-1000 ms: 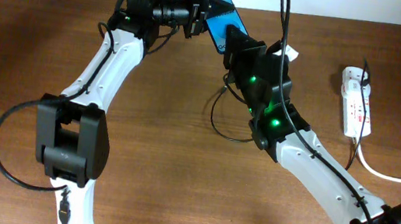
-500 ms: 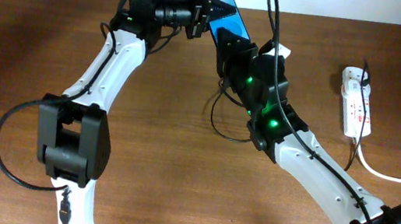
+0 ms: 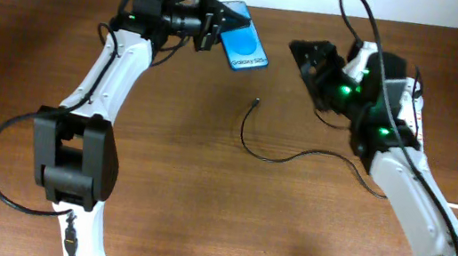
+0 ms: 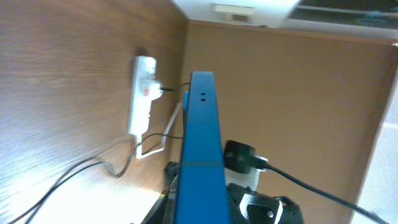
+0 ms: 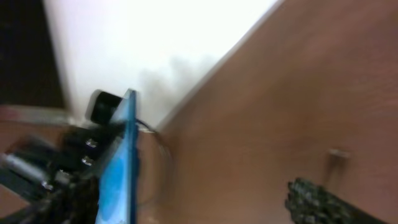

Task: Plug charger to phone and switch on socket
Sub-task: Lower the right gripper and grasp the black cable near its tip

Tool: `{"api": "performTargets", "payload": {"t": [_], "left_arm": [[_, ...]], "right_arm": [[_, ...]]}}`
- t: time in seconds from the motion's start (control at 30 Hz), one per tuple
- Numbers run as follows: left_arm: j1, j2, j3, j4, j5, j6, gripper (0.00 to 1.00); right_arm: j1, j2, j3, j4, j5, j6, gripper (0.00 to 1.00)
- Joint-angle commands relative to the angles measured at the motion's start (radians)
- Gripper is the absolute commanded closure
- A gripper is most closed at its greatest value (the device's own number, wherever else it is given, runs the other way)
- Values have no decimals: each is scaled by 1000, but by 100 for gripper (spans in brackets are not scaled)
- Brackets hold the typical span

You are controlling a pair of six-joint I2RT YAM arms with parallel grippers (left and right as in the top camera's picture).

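Clamping the phone [image 3: 242,47] aloft, the left end effector [image 3: 212,25] is set; the right end effector [image 3: 310,59], wide open, must grasp the charger [image 3: 274,160] tip.

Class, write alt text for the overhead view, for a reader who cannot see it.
The left gripper holds the blue-screened phone near the far edge of a wooden table. The charger lies loose on the table, its plug tip unconnected, between the phone and the right gripper, which touches neither.
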State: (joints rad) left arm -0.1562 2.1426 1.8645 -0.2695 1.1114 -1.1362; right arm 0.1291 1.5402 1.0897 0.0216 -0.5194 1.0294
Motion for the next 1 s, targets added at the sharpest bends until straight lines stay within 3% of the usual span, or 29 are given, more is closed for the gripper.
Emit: {"api": "performTargets", "payload": {"t": [0.0,0.23,0.33,0.53,0.7,0.8,0.97], "left_arm": [[41,-11,18,-77,45,175,100],[144,-11,18,-77,139,192,100],[192,-11,18,-77,163,192,100],[266,-11,18,-77,180,192,100],[268,-11,18,-77,184,208,100],[269,-11,18,-77,184,208,100],[269,-11,18,-77,184,208,100]], "right_arm": [[-17,-54,-5,-195,-39,-346,2],[107,-8,74,-404,144,-508,2],[148,98,234,-552,177,-552,2],[189,474,689,-928,167,-653,1],[193,593,710,-862,173,-579,2],[193,637,709,-861,188,-509,29],[202,671,709,-842,226,-401,49]]}}
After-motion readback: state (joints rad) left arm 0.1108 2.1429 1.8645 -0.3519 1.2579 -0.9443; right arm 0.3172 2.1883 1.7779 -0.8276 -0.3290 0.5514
